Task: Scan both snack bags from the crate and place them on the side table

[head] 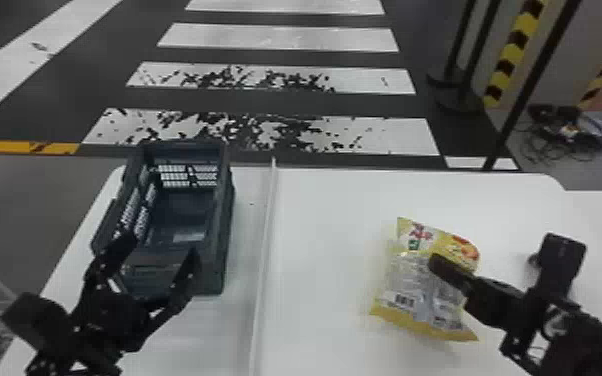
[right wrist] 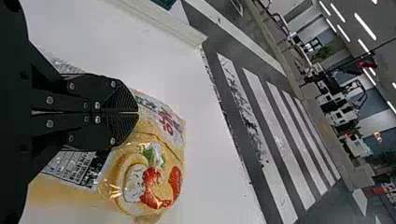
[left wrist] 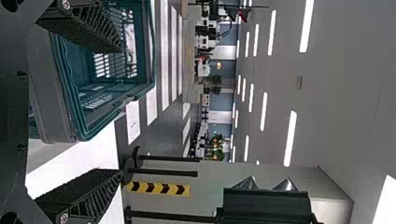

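ceiling strips (left wrist: 290, 138) v. bright; glare on snack bag (head: 405, 280), w/ faint shadow

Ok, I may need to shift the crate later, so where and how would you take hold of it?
I'd pinch the rim of the crate's near end wall from above, one finger inside, one outside: the crate stands upright, open-topped, and that end looks closest to the left end effector.

White tbl (head: 325, 210) w/ crate (head: 221, 250) on L, snack bag (head: 405, 275) prob. on it, R.
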{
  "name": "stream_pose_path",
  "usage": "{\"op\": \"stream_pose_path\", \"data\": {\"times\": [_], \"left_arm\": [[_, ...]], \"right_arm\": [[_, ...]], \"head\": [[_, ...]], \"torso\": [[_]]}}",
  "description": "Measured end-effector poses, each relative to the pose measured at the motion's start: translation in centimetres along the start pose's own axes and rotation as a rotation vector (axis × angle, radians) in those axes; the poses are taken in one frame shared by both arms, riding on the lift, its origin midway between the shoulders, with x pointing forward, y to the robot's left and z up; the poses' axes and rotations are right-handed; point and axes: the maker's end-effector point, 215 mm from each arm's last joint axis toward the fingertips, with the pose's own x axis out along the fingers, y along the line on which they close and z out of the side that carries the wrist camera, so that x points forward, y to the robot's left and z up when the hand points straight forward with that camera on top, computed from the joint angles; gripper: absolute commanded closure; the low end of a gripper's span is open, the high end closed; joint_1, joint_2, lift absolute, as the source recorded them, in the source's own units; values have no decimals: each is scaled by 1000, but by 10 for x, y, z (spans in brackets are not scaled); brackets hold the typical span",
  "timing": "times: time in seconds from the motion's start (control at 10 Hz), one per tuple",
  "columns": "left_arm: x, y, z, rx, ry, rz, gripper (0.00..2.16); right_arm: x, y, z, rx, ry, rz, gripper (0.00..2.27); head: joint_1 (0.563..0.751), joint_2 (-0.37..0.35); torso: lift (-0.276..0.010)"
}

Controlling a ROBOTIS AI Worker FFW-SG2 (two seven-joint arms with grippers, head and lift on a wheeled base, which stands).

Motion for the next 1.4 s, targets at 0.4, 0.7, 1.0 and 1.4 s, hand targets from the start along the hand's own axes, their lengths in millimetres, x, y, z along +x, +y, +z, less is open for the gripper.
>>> {"op": "stream_pose_path", "data": {"times": [0.4,0.7,1.0,1.4], "left_arm": [[2,0,-3,-6,3,-2,80],[2,-1,-2,-7,1,-3,80],[2,-1,-2,-6,0,-4,80],[2,-3,-1,-6,-1,-8,80]], "right_arm": [[-17,-19,-9,-27,73,24,2253],[-17,-16,-34,-55,166,58,2253],[-19,-16,-52,-87,228,101,2253],[-37,9,-4,-116,147,130,2256]], "head": [[695,-30],[695,-23],[695,-12],[695,-16]], "torso": [[-95],[-95],[-95],[-95]]}}
